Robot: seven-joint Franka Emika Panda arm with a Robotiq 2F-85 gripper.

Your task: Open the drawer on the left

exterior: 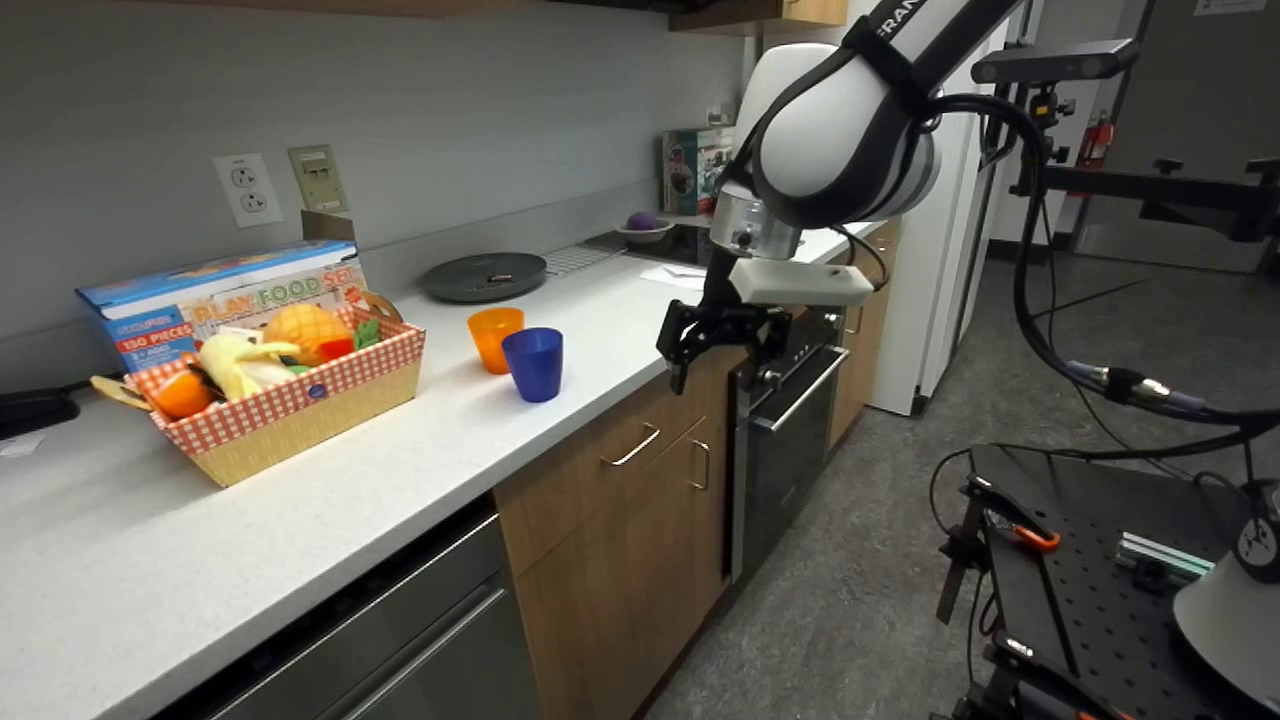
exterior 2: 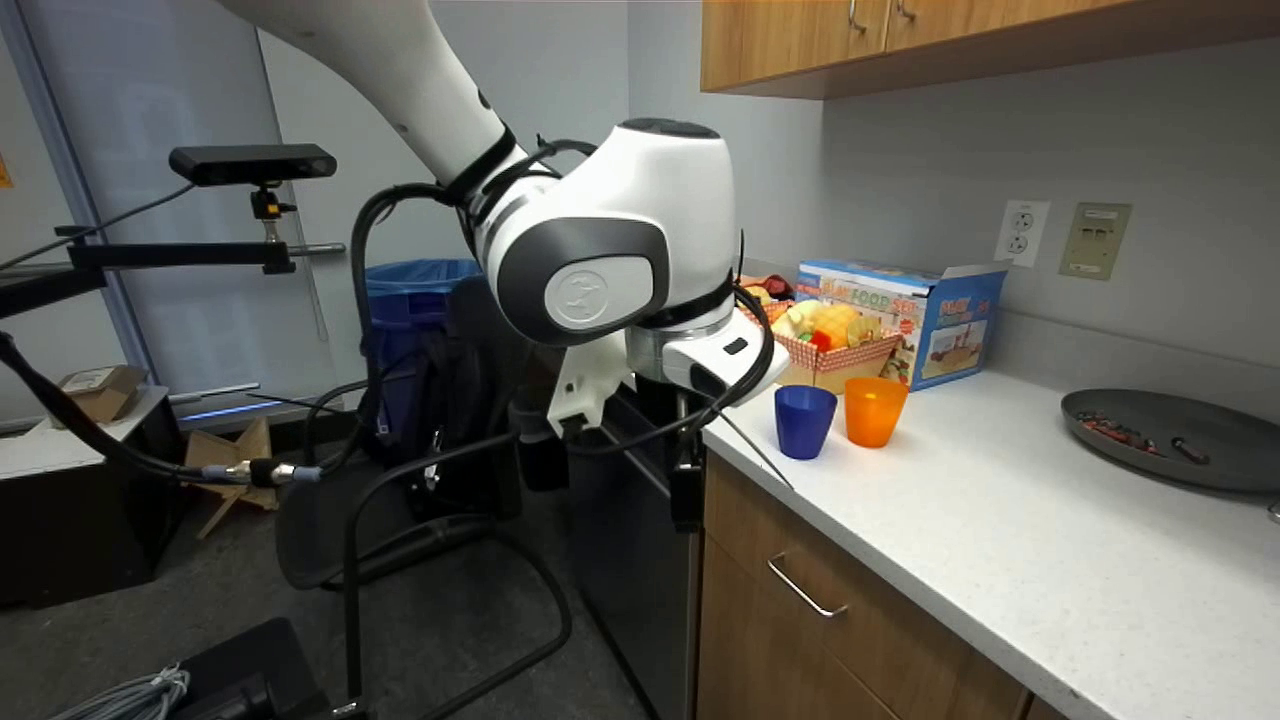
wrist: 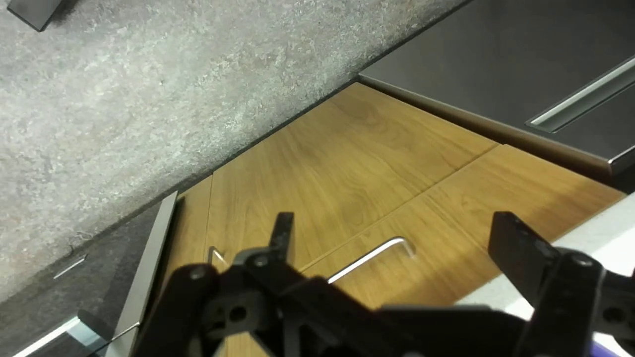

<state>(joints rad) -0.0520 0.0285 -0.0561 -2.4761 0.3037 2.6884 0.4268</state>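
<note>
The drawer point(exterior: 575, 490) has a wood-veneer front under the white counter and stands closed, flush with the cabinet. It also shows in an exterior view point(exterior 2: 900, 640) and in the wrist view point(wrist: 456, 208). Its slim metal handle point(exterior: 632, 446) shows in both exterior views point(exterior 2: 806, 588); in the wrist view the handle point(wrist: 369, 258) is partly hidden by my gripper. My gripper point(exterior: 725, 368) is open and empty, in front of the counter edge and apart from the handle. In the wrist view its fingers point(wrist: 395, 223) are wide apart, with the handle visible between them.
A blue cup point(exterior: 535, 364) and an orange cup point(exterior: 494, 338) stand near the counter edge point(exterior 2: 960, 600). A food basket point(exterior: 300, 400) and dark pan point(exterior: 485, 277) are on the counter. A grey metallic unit point(exterior: 420, 630) and black oven point(exterior: 795, 430) flank the cabinet. A cabinet door handle point(exterior: 702, 465) is below.
</note>
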